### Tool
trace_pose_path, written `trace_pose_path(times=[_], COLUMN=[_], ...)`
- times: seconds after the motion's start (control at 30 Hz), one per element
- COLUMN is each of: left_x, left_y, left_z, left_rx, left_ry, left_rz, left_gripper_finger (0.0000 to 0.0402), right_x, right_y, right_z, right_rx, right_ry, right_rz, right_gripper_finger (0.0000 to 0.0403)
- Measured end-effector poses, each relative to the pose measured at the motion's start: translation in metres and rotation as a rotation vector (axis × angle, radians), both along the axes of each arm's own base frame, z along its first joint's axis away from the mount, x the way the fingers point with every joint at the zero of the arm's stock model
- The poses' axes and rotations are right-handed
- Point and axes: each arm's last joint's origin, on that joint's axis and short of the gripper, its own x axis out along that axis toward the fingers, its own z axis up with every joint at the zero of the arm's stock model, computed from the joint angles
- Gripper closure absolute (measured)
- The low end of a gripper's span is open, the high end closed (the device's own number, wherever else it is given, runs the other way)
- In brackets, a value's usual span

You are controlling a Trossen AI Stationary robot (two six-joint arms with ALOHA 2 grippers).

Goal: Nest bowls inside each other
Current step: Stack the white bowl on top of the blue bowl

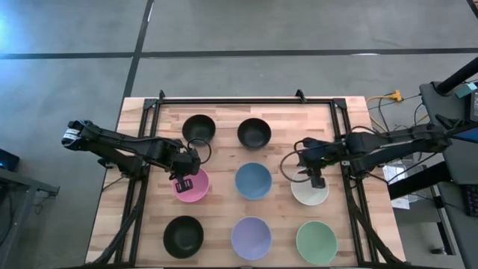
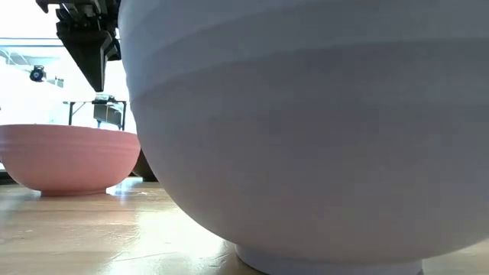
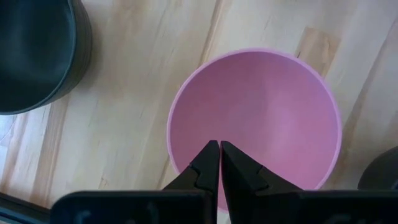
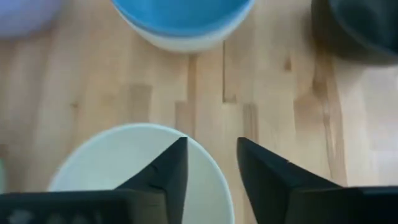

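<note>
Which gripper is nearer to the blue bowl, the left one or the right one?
Right, but only slightly. The right gripper hangs open over the white bowl beside the blue bowl; the left gripper, shut, hangs over the pink bowl on its other side.

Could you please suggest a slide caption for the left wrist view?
Shut left tool poised over the empty pink bowl, a black bowl beside it on the wooden table.
</note>
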Motion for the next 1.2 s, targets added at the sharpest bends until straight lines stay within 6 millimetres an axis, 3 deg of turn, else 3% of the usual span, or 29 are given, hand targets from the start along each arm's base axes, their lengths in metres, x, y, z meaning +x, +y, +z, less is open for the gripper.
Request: trace_pose_path(times=[0.2,0.4,0.53,0.67,0.73,0.97,1.2], left_x=[0.000,0.000,0.000,0.000,0.000,0.000,0.000], left_y=[0.000,0.000,0.000,0.000,0.000,0.000,0.000], left_z=[0.000,0.000,0.000,0.000,0.000,0.000,0.000], left_rx=[0.001,0.001,0.001,0.001,0.002,0.003,0.003], left_ry=[-0.005,-0.004,-0.004,-0.003,-0.003,-0.002,-0.006], left_rz=[0.003,0.003,0.003,0.003,0.003,0.000,0.000], left_gripper_finger=[0.0401,0.0401,0.0401,0.0401,0.0401,0.0401,0.0401], right_x=[0.023,0.038,0.043,0.045,0.045,0.048,0.063], right_y=[0.002,0.003,0.004,0.004,0.004,-0.003,-0.018], right_z=[-0.032,-0.050,-0.051,-0.047,-0.043,-0.003,0.055], right_rx=[-0.051,-0.118,-0.138,-0.147,-0.150,-0.117,0.119], right_ry=[0.183,0.324,0.389,0.416,0.407,0.367,0.209], right_rz=[0.063,0.204,0.261,0.291,0.297,0.183,-0.342], right_gripper_finger=[0.0230,0.0236,0.0279,0.0356,0.0383,0.0392,0.0393])
